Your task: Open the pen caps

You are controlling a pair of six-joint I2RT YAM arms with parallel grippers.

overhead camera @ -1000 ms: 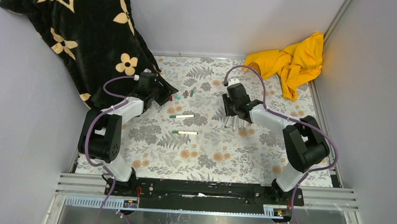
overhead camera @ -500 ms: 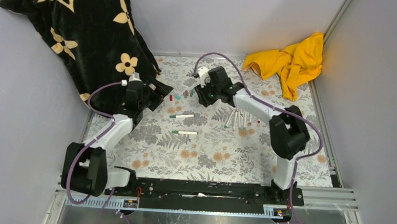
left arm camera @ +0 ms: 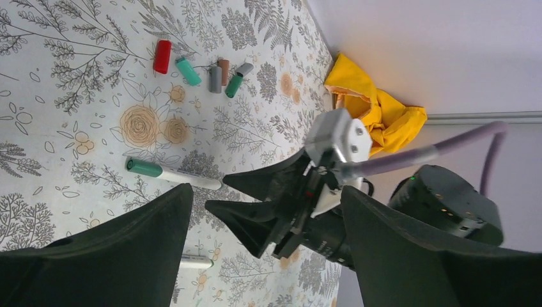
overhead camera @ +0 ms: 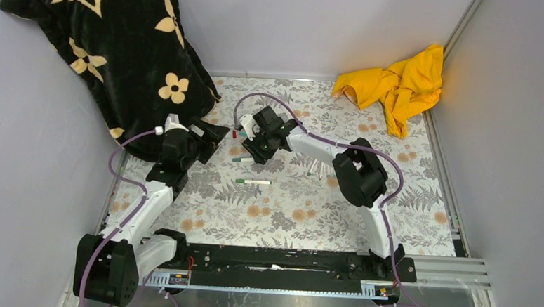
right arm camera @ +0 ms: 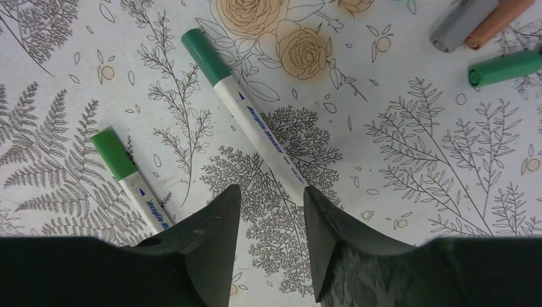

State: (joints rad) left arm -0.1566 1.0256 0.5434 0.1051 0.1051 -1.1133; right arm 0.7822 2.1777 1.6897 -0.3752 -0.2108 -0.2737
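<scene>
The jaws of the right gripper (right arm camera: pixel 268 192) stand partly open and empty astride the white end of a pen (right arm camera: pixel 255 133) whose green cap (right arm camera: pixel 203 54) is on, having swung left from the loose pen caps (left arm camera: pixel 188 70) half a second ago; the barrel's blue print reads 'Acrylic Marker'. The jaws of the left gripper (left arm camera: pixel 265 192), drawn back slightly, gape wide and empty, facing those caps clustered on the bench (left arm camera: pixel 64 115).
</scene>
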